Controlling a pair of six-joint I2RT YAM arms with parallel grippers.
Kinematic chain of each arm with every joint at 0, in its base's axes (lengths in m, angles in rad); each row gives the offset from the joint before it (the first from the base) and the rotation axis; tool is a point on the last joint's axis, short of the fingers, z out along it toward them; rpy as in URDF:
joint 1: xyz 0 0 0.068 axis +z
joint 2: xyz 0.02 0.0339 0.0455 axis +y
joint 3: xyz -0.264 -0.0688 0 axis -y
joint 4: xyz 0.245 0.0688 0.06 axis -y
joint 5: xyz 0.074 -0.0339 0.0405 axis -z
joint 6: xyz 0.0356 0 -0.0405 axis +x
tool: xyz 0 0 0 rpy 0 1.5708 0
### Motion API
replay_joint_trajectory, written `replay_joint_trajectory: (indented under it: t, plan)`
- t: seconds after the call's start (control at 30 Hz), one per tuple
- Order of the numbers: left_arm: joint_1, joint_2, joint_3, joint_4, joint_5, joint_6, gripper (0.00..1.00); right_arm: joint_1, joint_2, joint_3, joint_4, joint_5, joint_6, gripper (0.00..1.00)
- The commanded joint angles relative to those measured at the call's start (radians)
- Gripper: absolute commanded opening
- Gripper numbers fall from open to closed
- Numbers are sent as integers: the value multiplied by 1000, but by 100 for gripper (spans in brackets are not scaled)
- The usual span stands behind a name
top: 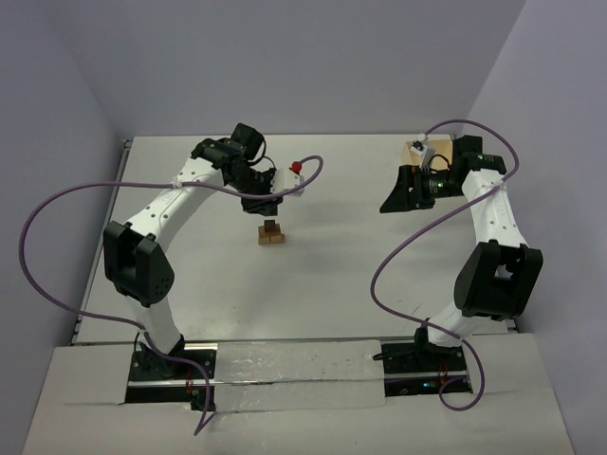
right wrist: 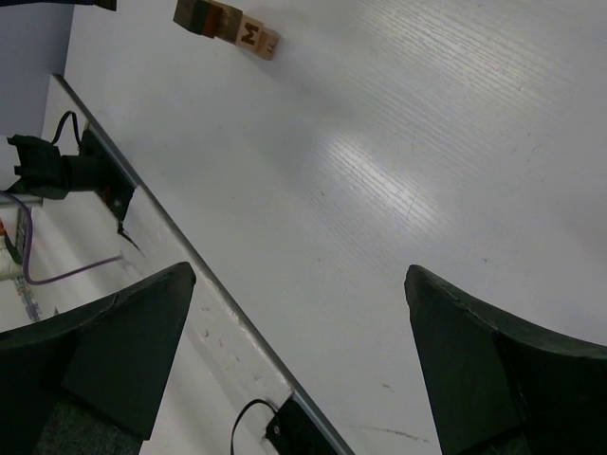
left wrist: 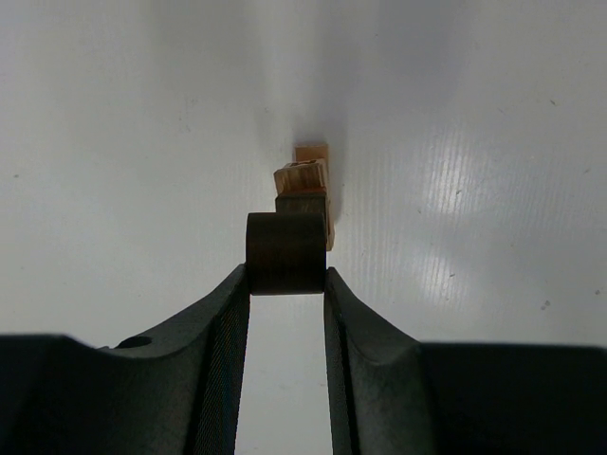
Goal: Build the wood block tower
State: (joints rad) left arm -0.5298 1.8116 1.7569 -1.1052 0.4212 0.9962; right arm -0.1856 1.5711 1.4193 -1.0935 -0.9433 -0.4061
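A small stack of wood blocks (top: 272, 233), tan and dark brown, stands mid-table. My left gripper (top: 263, 201) hovers just behind and above it. In the left wrist view the left gripper (left wrist: 286, 274) is shut on a dark brown block (left wrist: 286, 252) with one rounded corner, pinched at the fingertips. Directly beyond it sit the stack's tan pieces (left wrist: 303, 176); I cannot tell whether the held block touches them. My right gripper (top: 398, 195) hangs open at the right, away from the stack. Between the wide right gripper (right wrist: 299, 275) fingers is only bare table; the stack (right wrist: 228, 26) shows far off.
A pale square wooden box (top: 430, 152) sits at the back right, behind the right arm. A red-topped part (top: 297, 168) on a purple cable is near the left wrist. The table's edge (right wrist: 171, 227) and a cable mount (right wrist: 57, 171) show in the right wrist view.
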Motion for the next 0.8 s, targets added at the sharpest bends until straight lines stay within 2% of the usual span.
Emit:
replay_joint_trajectory:
  t: [0.0, 0.53, 0.77]
  plan:
    - [-17, 6, 17, -23, 33, 27, 9, 8, -33, 37, -8, -3, -7, 100]
    - [-33, 60, -14, 1, -18, 39, 5, 9, -23, 27, 1, -14, 1, 100]
    - [-33, 98, 2, -6, -50, 25, 9, 8, -14, 33, -6, -21, -3, 100]
